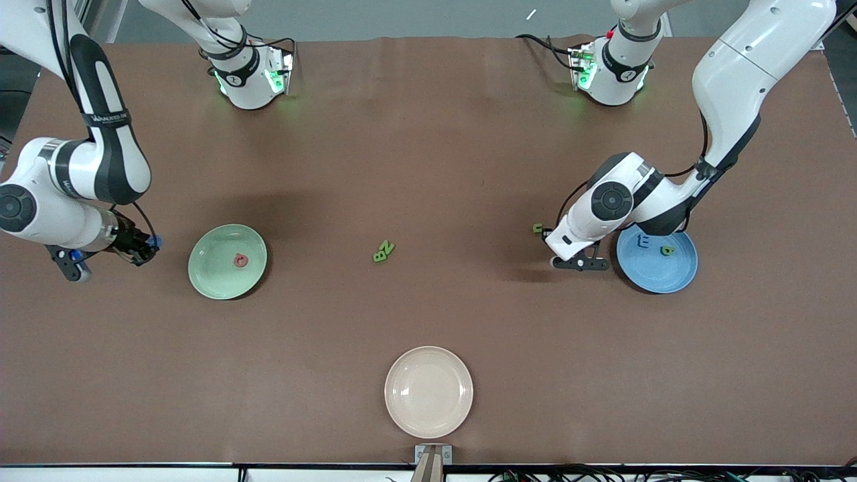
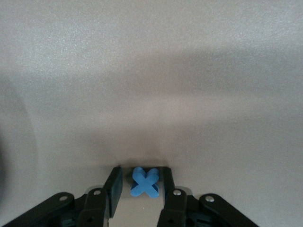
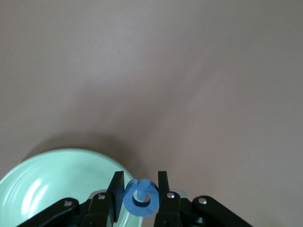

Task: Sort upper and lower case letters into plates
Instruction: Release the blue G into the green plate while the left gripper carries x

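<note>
My right gripper [image 1: 148,251] hangs just off the mint green plate [image 1: 214,281], at the right arm's end of the table. It is shut on a round blue letter [image 3: 140,196]. The plate's rim [image 3: 47,179] shows beside it, and a pinkish red letter [image 1: 240,260] lies in the plate. My left gripper [image 1: 580,263] is low at the table beside the blue plate [image 1: 659,281]. Its fingers stand either side of a blue X [image 2: 144,182], with a gap on one side. A blue E [image 1: 644,242] and a green letter [image 1: 667,251] lie in the blue plate.
Two green letters [image 1: 383,251] lie together mid-table between the plates. One small green letter [image 1: 537,229] lies on the table close to the left gripper. A cream-white plate [image 1: 428,391] sits near the front edge.
</note>
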{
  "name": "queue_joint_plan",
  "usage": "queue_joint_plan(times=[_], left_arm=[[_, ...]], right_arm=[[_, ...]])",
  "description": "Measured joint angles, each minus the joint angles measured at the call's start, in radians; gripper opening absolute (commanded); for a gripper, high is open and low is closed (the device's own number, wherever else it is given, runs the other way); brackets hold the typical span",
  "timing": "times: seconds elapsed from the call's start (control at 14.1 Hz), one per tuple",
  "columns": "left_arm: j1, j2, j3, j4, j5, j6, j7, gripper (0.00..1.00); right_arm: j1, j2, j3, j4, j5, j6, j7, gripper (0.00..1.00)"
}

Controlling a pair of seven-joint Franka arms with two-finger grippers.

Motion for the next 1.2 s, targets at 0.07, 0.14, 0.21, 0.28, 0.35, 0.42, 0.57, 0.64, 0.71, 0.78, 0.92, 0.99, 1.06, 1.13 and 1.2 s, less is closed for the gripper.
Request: queue_joint_plan(times=[0.07,0.14,0.21,0.28,0.35,0.42,0.57,0.64,0.71,0.78,0.92,0.99,1.06,1.13,1.2], left_arm=[[0.0,0.0,0.0,0.0,0.0,0.0,-0.007,0.3],[0.0,0.0,0.0,0.0,0.0,0.0,-0.025,0.27],[0.0,0.0,0.0,-0.001,0.0,0.0,-0.042,0.25],[-0.001,0.0,0.0,-0.001,0.0,0.0,-0.054,0.24],[-0.001,0.0,0.0,-0.001,0.0,0.0,-0.06,0.22],[-0.001,0.0,0.0,0.0,0.0,0.0,-0.063,0.2],[-0.001,0.0,0.0,0.0,0.0,0.0,-0.07,0.15],[-0.001,-0.001,0.0,0.001,0.0,0.0,-0.079,0.13],[0.0,-0.004,0.0,0.003,0.0,0.0,-0.088,0.11],[0.001,-0.01,0.0,0.007,0.0,-0.001,-0.095,0.1],[0.007,-0.035,0.0,0.018,0.0,-0.021,-0.098,0.09],[0.011,-0.053,-0.001,0.026,0.0,-0.043,-0.098,0.08],[0.02,-0.071,-0.005,0.035,0.0,-0.067,-0.098,0.07],[0.038,-0.086,-0.016,0.042,0.0,-0.09,-0.097,0.07],[0.07,-0.096,-0.039,0.048,0.0,-0.11,-0.087,0.07]], right_arm=[[0.022,0.004,0.007,-0.002,0.026,0.0,0.021,0.0],[0.043,0.011,0.01,-0.003,0.045,0.004,0.051,0.0],[0.059,0.022,0.012,-0.01,0.062,0.026,0.076,0.0],[0.072,0.034,0.012,-0.026,0.071,0.067,0.095,0.0],[0.084,0.046,0.012,-0.052,0.076,0.123,0.113,0.0],[0.093,0.058,0.012,-0.081,0.076,0.176,0.128,0.0],[0.107,0.079,0.012,-0.115,0.076,0.23,0.143,0.01],[0.111,0.087,0.012,-0.119,0.076,0.237,0.144,0.01],[0.114,0.093,0.012,-0.121,0.077,0.238,0.146,0.01],[0.117,0.098,0.012,-0.123,0.077,0.242,0.149,0.02],[0.124,0.104,0.013,-0.124,0.078,0.247,0.158,0.14],[0.126,0.106,0.013,-0.124,0.079,0.248,0.161,0.37],[0.127,0.107,0.013,-0.124,0.081,0.248,0.163,0.59],[0.127,0.108,0.013,-0.124,0.081,0.248,0.164,0.84],[0.127,0.109,0.013,-0.125,0.081,0.248,0.164,1.0]])
